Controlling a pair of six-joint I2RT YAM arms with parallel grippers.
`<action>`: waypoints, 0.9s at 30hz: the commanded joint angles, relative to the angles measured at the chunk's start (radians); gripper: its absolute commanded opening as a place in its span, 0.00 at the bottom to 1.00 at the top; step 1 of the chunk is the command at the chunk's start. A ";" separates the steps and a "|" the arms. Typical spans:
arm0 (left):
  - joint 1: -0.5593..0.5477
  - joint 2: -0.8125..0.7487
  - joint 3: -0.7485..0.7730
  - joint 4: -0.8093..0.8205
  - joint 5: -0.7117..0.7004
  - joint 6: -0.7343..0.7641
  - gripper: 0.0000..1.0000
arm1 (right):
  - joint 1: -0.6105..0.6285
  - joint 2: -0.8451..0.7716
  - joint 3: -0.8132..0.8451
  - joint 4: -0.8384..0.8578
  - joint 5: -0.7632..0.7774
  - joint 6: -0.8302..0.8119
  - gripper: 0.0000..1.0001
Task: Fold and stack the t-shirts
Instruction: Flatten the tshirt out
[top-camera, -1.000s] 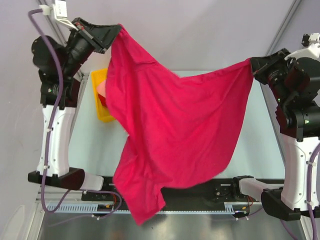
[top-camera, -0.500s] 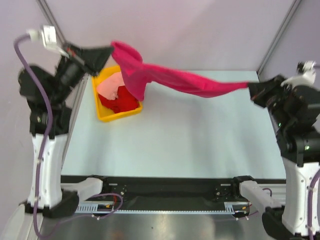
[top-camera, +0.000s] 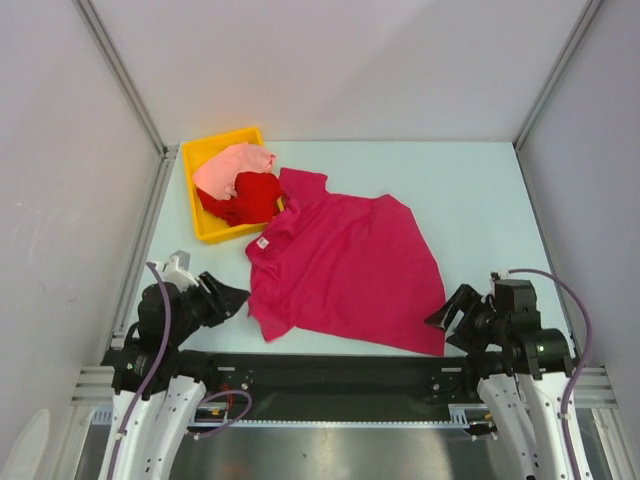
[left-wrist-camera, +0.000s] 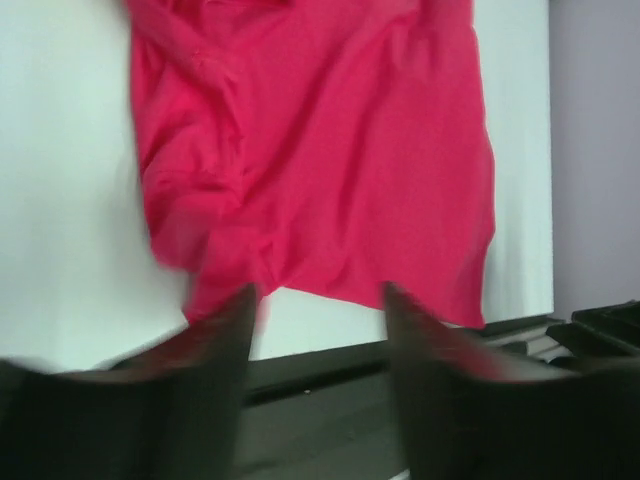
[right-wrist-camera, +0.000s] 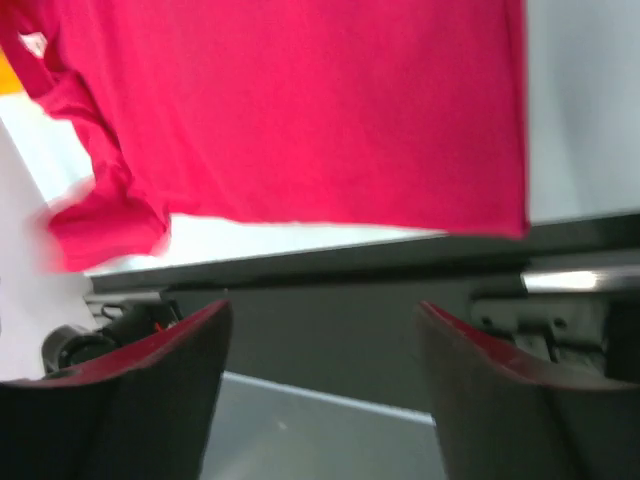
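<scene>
Shirt (top-camera: 340, 265) flat between empty fingers (left-wrist-camera: 210, 370)

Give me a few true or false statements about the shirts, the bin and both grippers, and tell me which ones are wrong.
1. The magenta shirt lies spread out on the table. True.
2. The left gripper is gripping that shirt's sleeve. False: it is open and empty, near the table's front edge.
3. The red shirt and the pink shirt sit in the yellow bin. True.
4. The right gripper is shut. False: its jaws stand open, holding nothing.
</scene>
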 joint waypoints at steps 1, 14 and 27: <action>-0.002 0.003 0.050 -0.082 -0.075 -0.006 0.65 | -0.002 0.119 -0.013 0.098 -0.050 -0.032 0.85; -0.003 0.522 0.194 0.149 -0.158 0.100 0.84 | 0.004 0.716 0.234 0.472 0.082 -0.142 0.83; -0.006 1.120 0.251 0.388 -0.185 0.088 0.79 | 0.000 1.367 0.706 0.506 0.154 -0.243 0.94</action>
